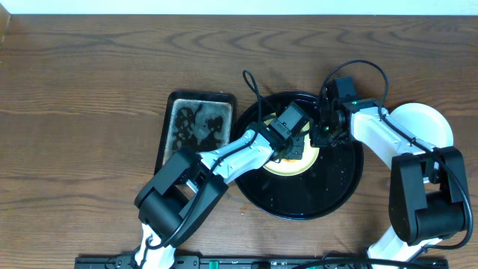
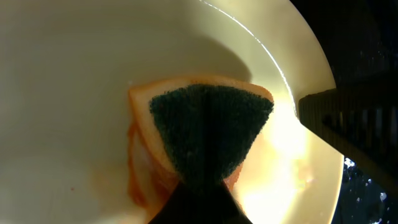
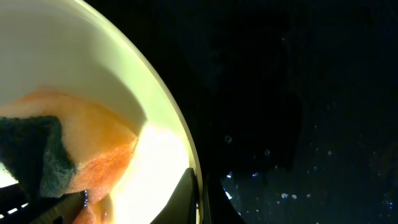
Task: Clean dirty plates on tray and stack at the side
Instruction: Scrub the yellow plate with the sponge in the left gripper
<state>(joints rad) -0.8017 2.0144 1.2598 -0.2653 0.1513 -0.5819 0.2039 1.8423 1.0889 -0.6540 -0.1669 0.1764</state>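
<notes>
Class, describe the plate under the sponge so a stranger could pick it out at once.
Find the round black tray in the middle of the table. On it lies one pale yellow plate, with a green-and-orange sponge pressed on it. The only other plate in view is white and sits off the tray, on the right.

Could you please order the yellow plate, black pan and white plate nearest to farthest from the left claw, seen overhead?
1. Pale yellow round plate, under the left claw.
2. Rectangular black pan, to the left.
3. White round plate, far right.
</notes>
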